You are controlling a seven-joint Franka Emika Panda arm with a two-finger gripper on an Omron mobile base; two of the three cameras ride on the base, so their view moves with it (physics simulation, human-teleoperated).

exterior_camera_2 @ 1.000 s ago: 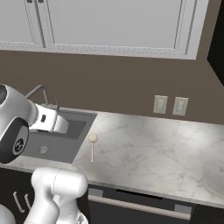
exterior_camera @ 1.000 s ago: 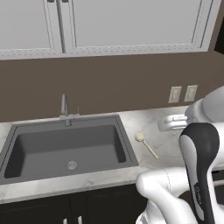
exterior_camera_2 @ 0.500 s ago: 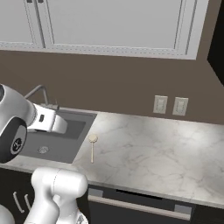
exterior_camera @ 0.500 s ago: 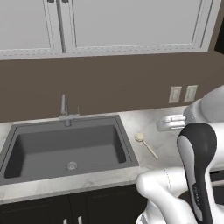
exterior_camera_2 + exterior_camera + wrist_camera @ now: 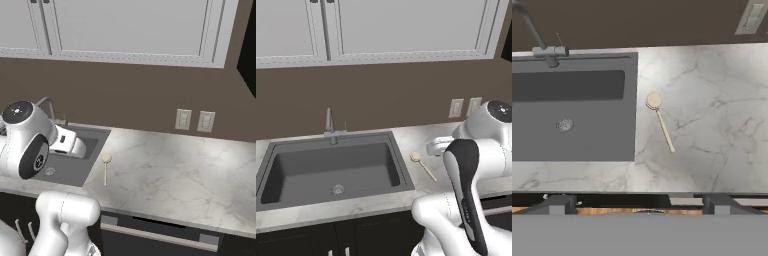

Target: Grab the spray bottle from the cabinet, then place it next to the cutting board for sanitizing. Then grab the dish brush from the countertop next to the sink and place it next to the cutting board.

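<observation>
Brush (image 5: 659,120) lies flat on the marble table (image 5: 712,130), just beside the right edge of the sink (image 5: 572,107), its round cream head (image 5: 654,100) toward the wall and its thin handle angled toward the table's front edge. Nothing touches it. In the hand view the tool (image 5: 639,204) hangs above the table's front edge, well apart from the brush, its 2 fingertips (image 5: 559,204) spread wide and holding nothing. A silver faucet (image 5: 330,125) stands behind the basin, and 2 wall outlets (image 5: 194,120) sit on the brown wall.
</observation>
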